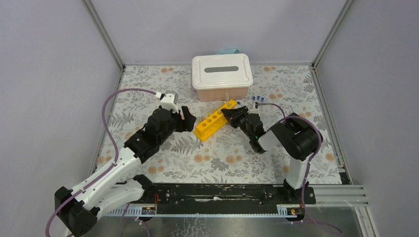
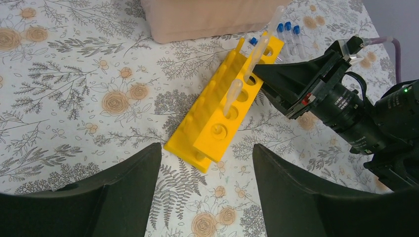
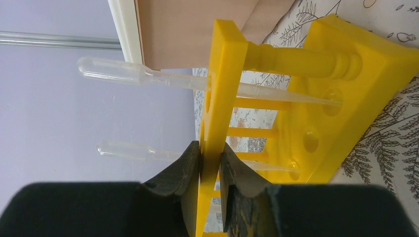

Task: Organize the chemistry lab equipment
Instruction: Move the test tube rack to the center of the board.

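Pinching the top plate of the yellow test-tube rack (image 1: 212, 121) (image 2: 217, 116) (image 3: 225, 74) near one end, my right jaws were drawn narrow, one black pad pressed on either face of that thin slab. My left jaws stood wide apart and held nothing, hanging just off the rack's other end. The rack lay slantwise at the middle of the bench (image 1: 222, 158), close in front of a box (image 1: 222, 88). It was smooth, hard plastic: an upper plate bored with a row of round holes, a thicker base with shallow round dimples, and turned spindle posts joining the two. Three of its holes carried clear pipettes (image 2: 232, 96) (image 3: 148, 74), soft-looking and translucent, each with a long bulb at the top and a tip tapering down toward a dimple; the other holes I could see were bare. The box had a cloudy, beige-tinted body and a glossy white lid (image 1: 222, 69) with rounded corners and a grey oblong recess; what was in it I could not tell. A few small blue-capped tubes (image 1: 257, 98) (image 2: 288, 27) lay loose on the bench beside the box, just beyond the rack's far end. The bench wore a matte cover printed with grey ferns and tan flowers.
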